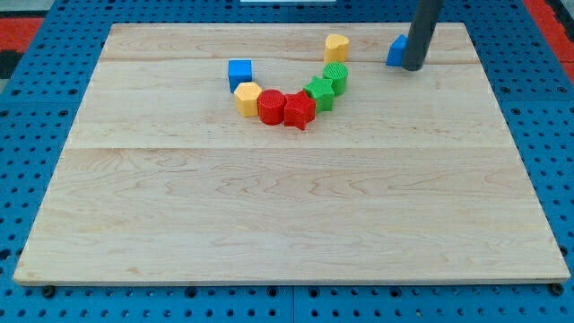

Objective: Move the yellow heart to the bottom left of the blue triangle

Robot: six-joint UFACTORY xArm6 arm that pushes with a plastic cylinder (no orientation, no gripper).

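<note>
The yellow heart [336, 47] sits near the view's top, right of centre. The blue triangle [396, 51] lies further right near the top edge, partly hidden behind my rod. My tip [413, 66] rests on the board just at the triangle's right, touching or almost touching it. The heart is well to the left of the tip, apart from the triangle.
A curved row of blocks lies below the heart: a blue cube [239, 74], a yellow hexagon [247, 98], a red cylinder [271, 106], a red star [299, 109], a green star [320, 92] and a green cylinder [334, 76]. The board's top edge [287, 25] is close.
</note>
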